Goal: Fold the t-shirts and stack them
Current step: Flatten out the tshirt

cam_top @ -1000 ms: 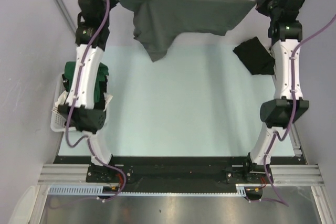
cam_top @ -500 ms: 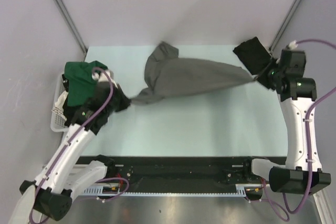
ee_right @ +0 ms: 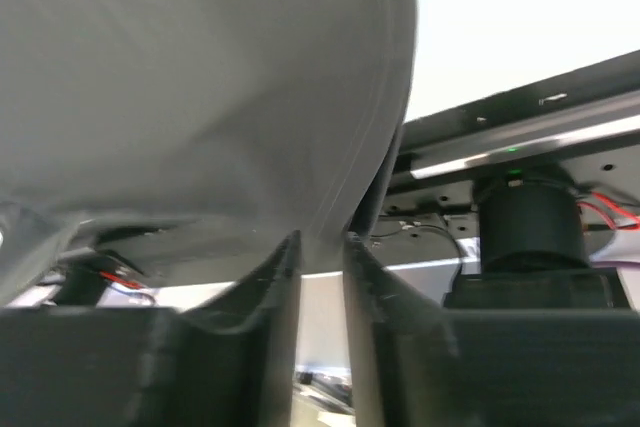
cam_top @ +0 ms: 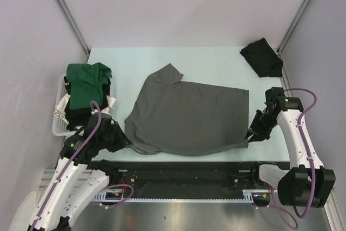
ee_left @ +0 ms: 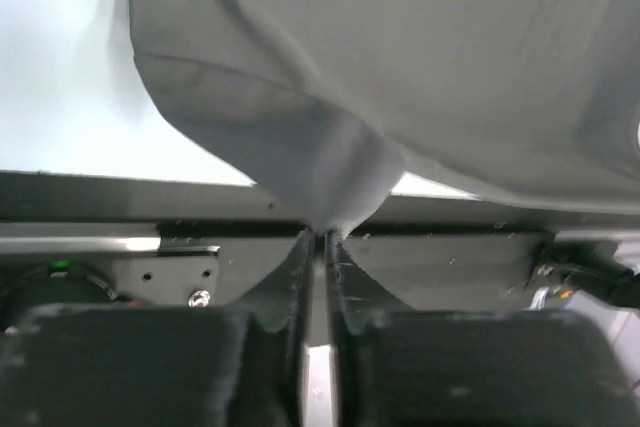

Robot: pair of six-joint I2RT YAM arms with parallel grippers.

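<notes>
Top external: the charcoal grey t-shirt [cam_top: 189,117] lies with only its far part on the table, near edge held up, long axis left-right. Its near-left corner is clamped in the left gripper [cam_top: 125,142], its near-right in the right gripper [cam_top: 252,133] (neither arm nearer).

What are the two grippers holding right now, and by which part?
Both hold the charcoal grey t-shirt: the left gripper pinches its near left corner, the right gripper its near right corner.
</notes>
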